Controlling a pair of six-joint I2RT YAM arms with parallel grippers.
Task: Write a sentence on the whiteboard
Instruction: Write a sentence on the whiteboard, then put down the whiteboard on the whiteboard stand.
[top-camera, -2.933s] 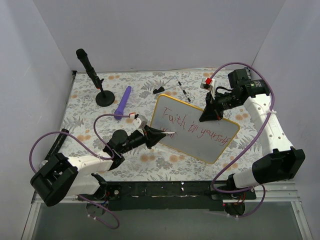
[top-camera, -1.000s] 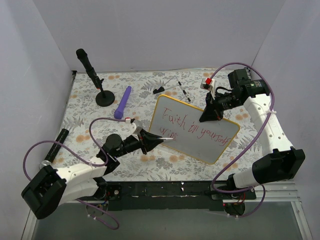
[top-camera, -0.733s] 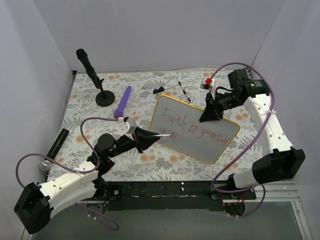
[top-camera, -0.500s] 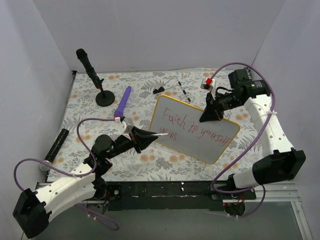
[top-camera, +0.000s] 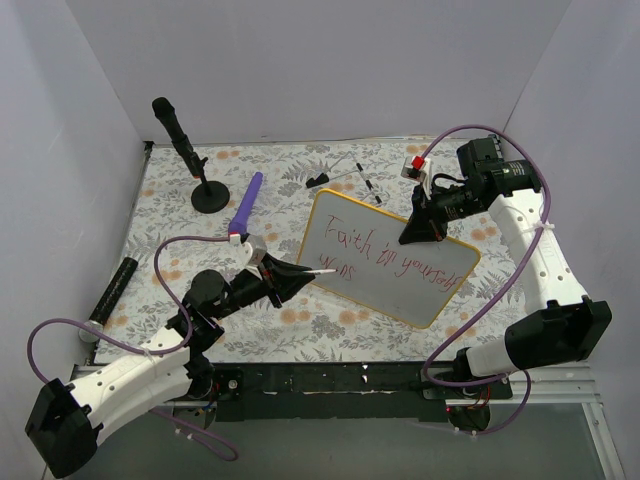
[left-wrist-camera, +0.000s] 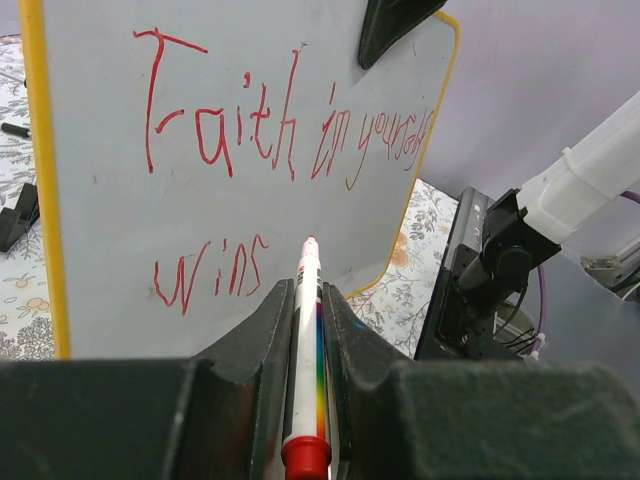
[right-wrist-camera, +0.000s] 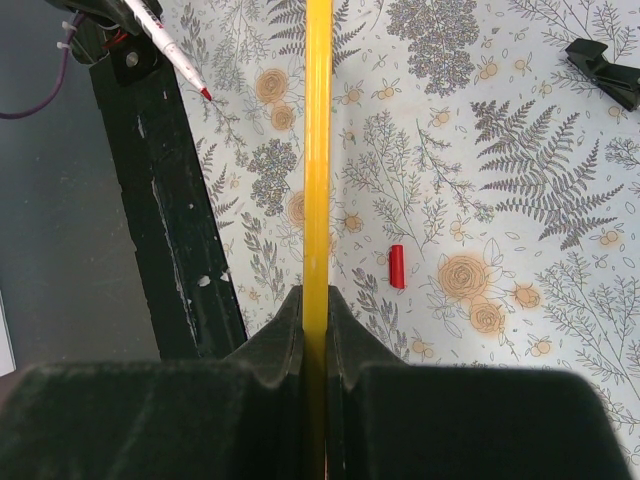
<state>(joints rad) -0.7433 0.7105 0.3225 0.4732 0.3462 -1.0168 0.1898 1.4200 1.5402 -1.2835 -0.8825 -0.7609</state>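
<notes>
The whiteboard is held tilted above the table, and my right gripper is shut on its yellow top rim. The sentence runs across it in red as "Faith in yourself", with "wins" below at the left. My left gripper is shut on a white marker with a rainbow stripe. The marker's red tip points at the whiteboard just right of "wins". I cannot tell whether the tip touches the surface. The right wrist view shows my right gripper clamping the rim edge-on.
A black microphone on a round stand is at the back left, with a purple object beside it. Pens and a black clip lie behind the board. A black cylinder lies at the left edge. A red cap lies under the board.
My left arm has moved up and a little to the left, uncovering the lower left of the board, where "wins" now shows. The right arm and board have not moved.
</notes>
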